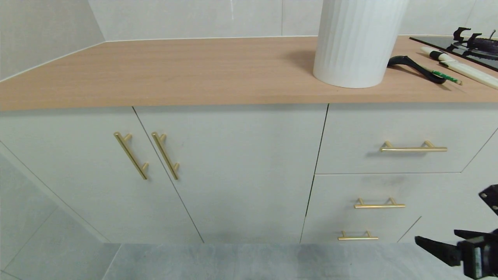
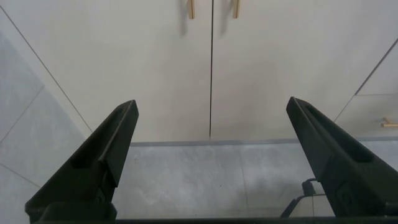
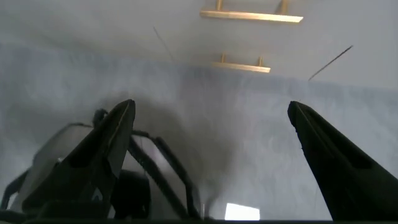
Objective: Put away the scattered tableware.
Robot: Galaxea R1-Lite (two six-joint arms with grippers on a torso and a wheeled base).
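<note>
Right gripper (image 3: 210, 106) sits low in front of the drawers with its fingers spread wide and nothing between them, aimed down at the grey floor (image 1: 253, 260), and the two lower gold drawer handles (image 3: 251, 15) are just ahead of it. Left gripper (image 2: 211, 102) is wide open and empty too, squared up to the seam between the two cabinet doors (image 2: 155, 68), with their upright gold handles (image 2: 191, 9) above its fingertips. The tableware is well above the right gripper, up on the wooden countertop (image 1: 175, 74). A black utensil (image 1: 416, 68) lies flat on a diagonal, its curved end tucked against the base of the tall white ribbed container (image 1: 356, 42) and its other end pointing toward the front edge, out to the right. Just beside that end lies a thin green-and-white stick (image 1: 447, 77) on the same slant. Beyond it is a long white utensil (image 1: 465, 69) with a dark band near its far end, and it runs parallel to the others, from back-left to front-right. Behind all three, in the far right corner, is a black cooktop (image 1: 467, 44). The container stands upright, well above the right gripper and a little to its left. Pale tiled wall (image 1: 186, 17) backs the counter and turns a corner on the left, far up from the left gripper.
</note>
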